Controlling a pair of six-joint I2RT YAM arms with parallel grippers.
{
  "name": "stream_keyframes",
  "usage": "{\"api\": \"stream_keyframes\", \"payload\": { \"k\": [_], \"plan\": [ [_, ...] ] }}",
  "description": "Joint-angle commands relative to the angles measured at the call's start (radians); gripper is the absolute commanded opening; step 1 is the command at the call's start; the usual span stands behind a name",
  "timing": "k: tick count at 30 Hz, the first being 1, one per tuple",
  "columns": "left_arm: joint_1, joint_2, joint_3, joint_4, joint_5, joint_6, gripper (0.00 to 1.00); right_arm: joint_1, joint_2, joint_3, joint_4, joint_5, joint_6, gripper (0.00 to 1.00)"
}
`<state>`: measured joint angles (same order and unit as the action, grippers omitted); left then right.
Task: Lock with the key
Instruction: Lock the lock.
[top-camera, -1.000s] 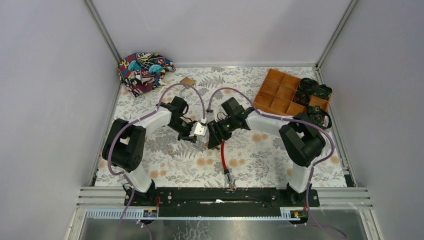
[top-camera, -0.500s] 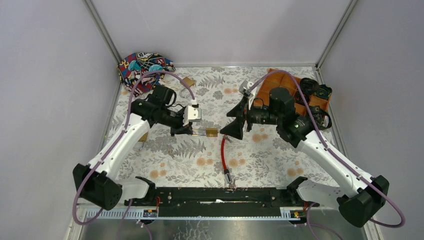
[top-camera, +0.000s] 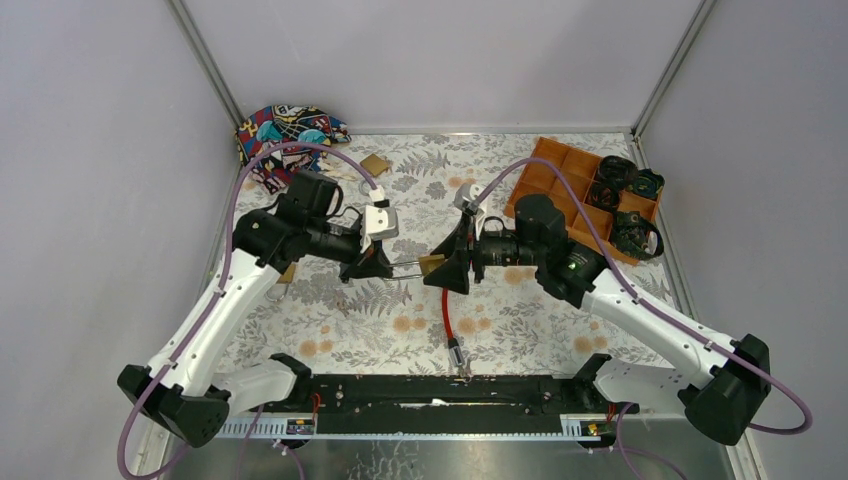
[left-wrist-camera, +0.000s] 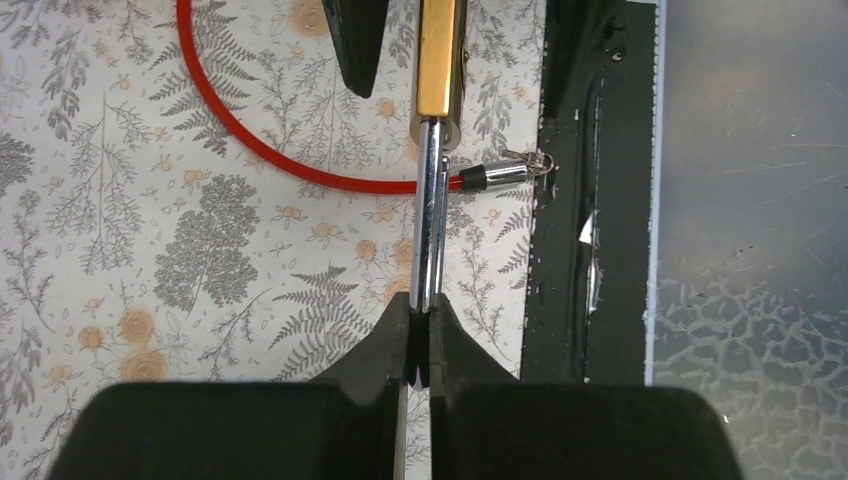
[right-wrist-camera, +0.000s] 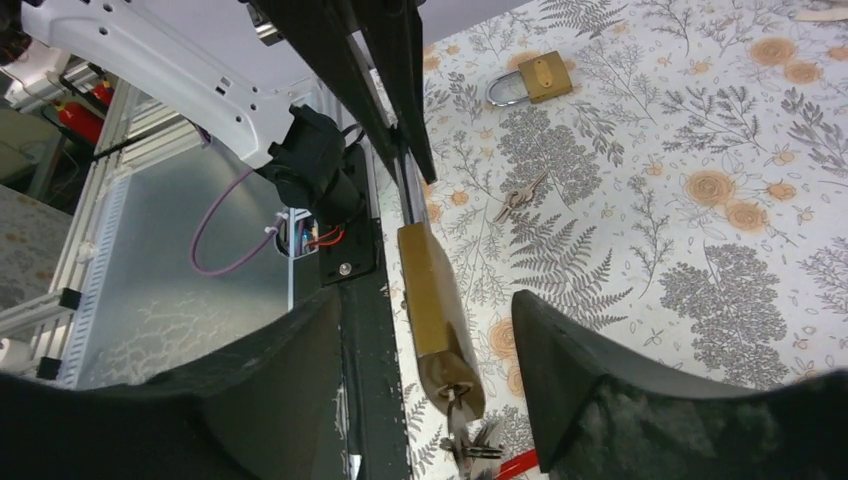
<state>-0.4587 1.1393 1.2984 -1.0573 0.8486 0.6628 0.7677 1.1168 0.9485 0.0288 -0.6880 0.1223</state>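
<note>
- The left pincer (left-wrist-camera: 421, 305) is clamped on the steel shackle (left-wrist-camera: 430, 220) of the brass padlock (left-wrist-camera: 438, 60), which juts straight out from its tips.
- The right pincer (right-wrist-camera: 425, 298) is spread wide, one finger on either side of the padlock and clear of it.
- A red cable (left-wrist-camera: 240, 150) lies on the table (top-camera: 330, 330) below both.
- A key (right-wrist-camera: 462, 400) sticks from the padlock's end, between the right pincer's fingers.

Smooth lilac-grey walls (top-camera: 450, 60) meet at slim aluminium corner posts (top-camera: 205, 62). A white cloth printed with grey ferns and orange flowers (top-camera: 520, 320) lies beneath the left gripper's fingers (left-wrist-camera: 385, 350). Beside them run a black rail (left-wrist-camera: 590, 200) and a scuffed grey metal sheet (left-wrist-camera: 750, 250).
</note>
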Motion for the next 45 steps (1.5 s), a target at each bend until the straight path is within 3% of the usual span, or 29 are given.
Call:
{"api": "stream_keyframes", "payload": {
  "k": [1, 8, 11, 12, 13, 15, 20, 27, 31, 35, 40, 45],
  "plan": [
    [-0.016, -0.026, 0.050, 0.033, 0.095, -0.042, 0.00, 0.005, -0.006, -0.015, 0.111, 0.018, 0.043, 0.59],
    [-0.020, -0.026, 0.066, 0.062, 0.132, -0.094, 0.00, 0.004, -0.019, -0.030, 0.115, 0.011, 0.080, 0.00],
    [-0.019, -0.046, 0.051, 0.129, 0.181, -0.154, 0.03, 0.004, -0.036, -0.015, 0.126, 0.012, 0.121, 0.00],
    [-0.019, -0.068, 0.038, 0.177, 0.189, -0.202, 0.25, 0.001, -0.055, -0.011, 0.138, 0.017, 0.137, 0.00],
    [-0.019, -0.089, 0.026, 0.229, 0.190, -0.265, 0.54, -0.009, -0.069, -0.005, 0.154, 0.018, 0.153, 0.00],
    [-0.018, -0.133, 0.001, 0.336, 0.186, -0.353, 0.65, -0.049, -0.106, 0.008, 0.206, -0.019, 0.212, 0.00],
    [-0.018, -0.208, -0.048, 0.536, 0.138, -0.601, 0.70, -0.149, -0.177, 0.041, 0.370, -0.132, 0.345, 0.00],
    [-0.018, -0.205, -0.043, 0.742, 0.098, -0.831, 0.67, -0.150, -0.166, 0.119, 0.403, -0.253, 0.347, 0.00],
    [-0.018, -0.202, -0.047, 0.789, 0.119, -0.877, 0.64, -0.150, -0.158, 0.149, 0.387, -0.266, 0.329, 0.00],
    [-0.018, -0.211, -0.025, 0.731, 0.144, -0.801, 0.63, -0.151, -0.155, 0.176, 0.337, -0.267, 0.294, 0.00],
    [-0.012, -0.212, 0.080, 0.402, 0.054, -0.470, 0.65, -0.150, -0.166, 0.254, 0.171, -0.250, 0.174, 0.00],
    [-0.011, -0.211, 0.118, 0.393, 0.035, -0.405, 0.71, -0.151, -0.169, 0.298, 0.088, -0.265, 0.118, 0.00]
  ]
}}
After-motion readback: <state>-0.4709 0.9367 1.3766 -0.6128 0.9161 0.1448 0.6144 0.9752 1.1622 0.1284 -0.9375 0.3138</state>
